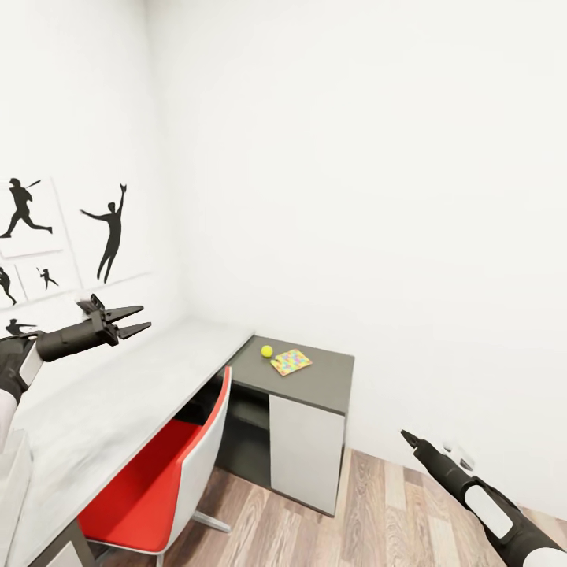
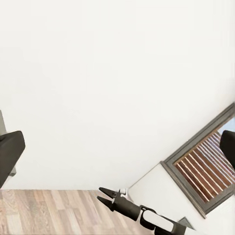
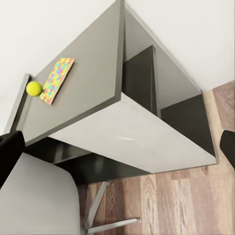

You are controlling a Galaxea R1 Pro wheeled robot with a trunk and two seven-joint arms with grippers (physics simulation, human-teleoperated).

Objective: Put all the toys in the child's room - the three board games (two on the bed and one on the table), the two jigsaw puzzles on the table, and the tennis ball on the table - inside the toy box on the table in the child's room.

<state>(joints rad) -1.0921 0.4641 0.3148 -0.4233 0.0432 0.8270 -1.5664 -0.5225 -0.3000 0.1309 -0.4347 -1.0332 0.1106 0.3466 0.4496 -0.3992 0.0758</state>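
The tennis ball (image 1: 267,351) lies on the dark grey lower wing of the table (image 1: 327,382), with one jigsaw puzzle (image 1: 291,362) flat just beside it. Both also show in the right wrist view, the ball (image 3: 34,88) touching the puzzle's (image 3: 57,80) end. My left gripper (image 1: 135,320) hovers open and empty above the pale grey tabletop, far from them. My right gripper (image 1: 409,438) hangs low over the floor to the wing's right, open with nothing held. A pale sloped shape (image 1: 14,480) at the left edge may be the toy box; I cannot tell. Board games and bed are out of view.
A red and white swivel chair (image 1: 161,480) is pushed under the long tabletop, close to the wing's white panel (image 1: 303,449). Black sports silhouettes (image 1: 110,232) hang on the left wall. Wood-plank floor (image 1: 378,512) lies open right of the desk. A window with blinds (image 2: 205,166) shows in the left wrist view.
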